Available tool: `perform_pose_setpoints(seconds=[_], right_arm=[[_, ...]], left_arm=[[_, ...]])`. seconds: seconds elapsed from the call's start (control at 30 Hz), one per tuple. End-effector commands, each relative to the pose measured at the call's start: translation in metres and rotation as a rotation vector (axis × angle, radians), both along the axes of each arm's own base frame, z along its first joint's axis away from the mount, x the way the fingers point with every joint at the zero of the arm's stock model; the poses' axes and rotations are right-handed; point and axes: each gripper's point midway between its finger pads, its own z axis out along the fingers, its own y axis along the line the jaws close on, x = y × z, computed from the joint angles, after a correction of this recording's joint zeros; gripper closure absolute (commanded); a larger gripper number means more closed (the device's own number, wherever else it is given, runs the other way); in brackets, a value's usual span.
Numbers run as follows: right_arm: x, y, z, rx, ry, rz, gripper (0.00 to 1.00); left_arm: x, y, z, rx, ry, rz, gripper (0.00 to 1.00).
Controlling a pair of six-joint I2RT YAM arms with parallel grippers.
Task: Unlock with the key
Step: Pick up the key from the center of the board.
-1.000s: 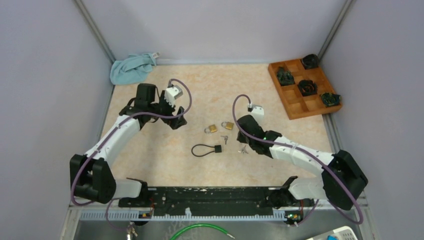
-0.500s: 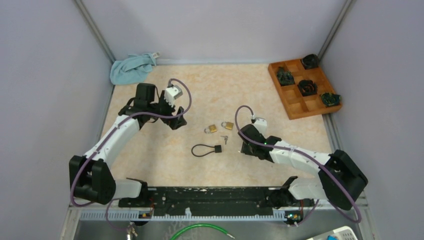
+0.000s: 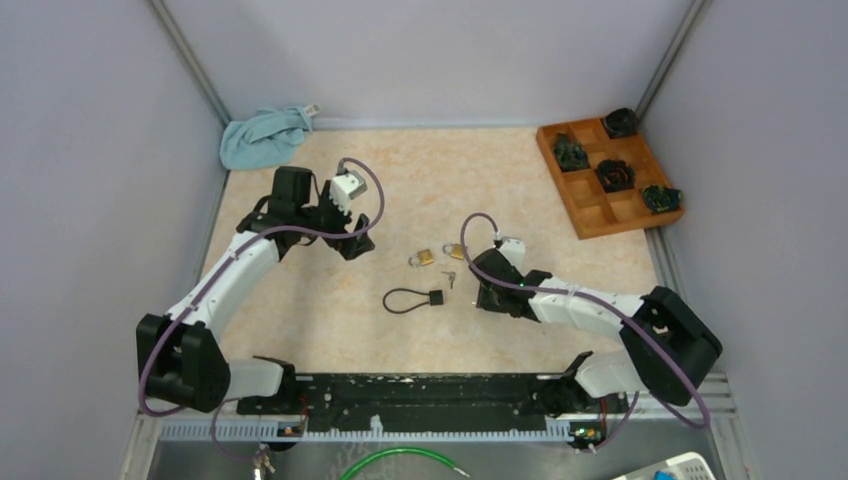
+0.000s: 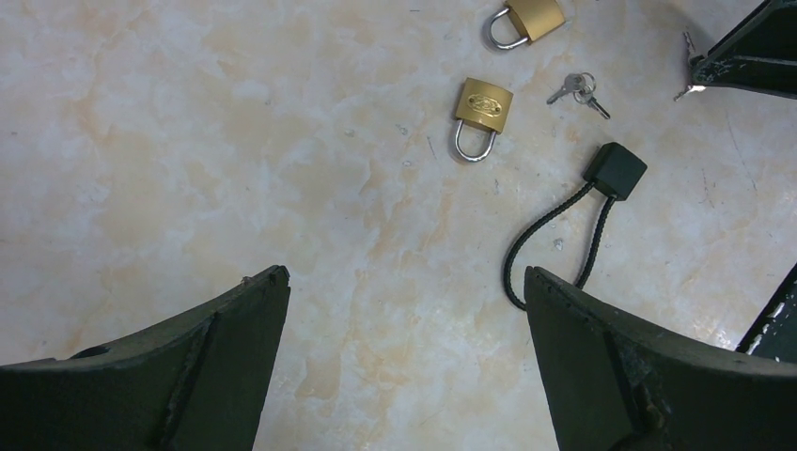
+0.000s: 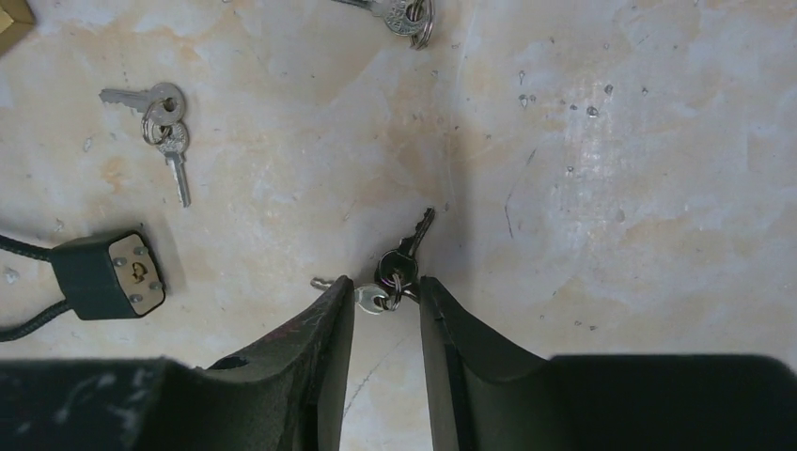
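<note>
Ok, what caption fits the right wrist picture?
Right gripper, jaws apart, straddling a dark-headed metal key bunch on the beige marbled table.

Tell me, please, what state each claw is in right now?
Left claw: wide open, holding nothing.
Right claw: partly open, straddling the key bunch on the table, no grip evident.
</note>
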Motion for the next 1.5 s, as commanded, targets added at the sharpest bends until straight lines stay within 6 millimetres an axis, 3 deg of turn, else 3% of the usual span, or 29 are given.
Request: perform_pose_setpoints(seconds=[0.0, 0.2, 0.4, 0.7, 0.97, 1.23, 1.47], right_arm=[[0.005, 0.006, -0.002, -0.07, -0.008, 0.025, 0.7], [0.004, 0.006, -0.009, -0.146, -0.009, 0.026, 0.81], [0.01, 0.008, 0.0, -0.125, -0.054, 0.02, 1.0], [0.023, 0.032, 0.054, 0.015, -0.218, 0.145, 1.0], [0.013, 0.072, 0.104, 0.306, -0.279, 0.266, 1.0], [-0.007, 0.119, 0.167, 0.608, -0.31, 0.456, 1.0], [-0.024, 0.142, 0.203, 0.739, -0.293, 0.582, 1.0]], left_arm=[[0.002, -0.001, 0.013, 0.003, -0.043, -0.009, 0.01], [0.001, -0.002, 0.017, 0.002, -0.058, -0.012, 0.01], [-0.001, -0.003, 0.017, 0.005, -0.057, -0.013, 0.01], [-0.012, -0.016, 0.02, -0.033, -0.034, -0.054, 0.01], [-0.041, -0.051, 0.01, -0.086, 0.075, -0.156, 0.02], [-0.093, -0.102, 0.018, -0.161, 0.19, -0.401, 0.22], [-0.12, -0.116, 0.027, -0.207, 0.226, -0.542, 0.3]])
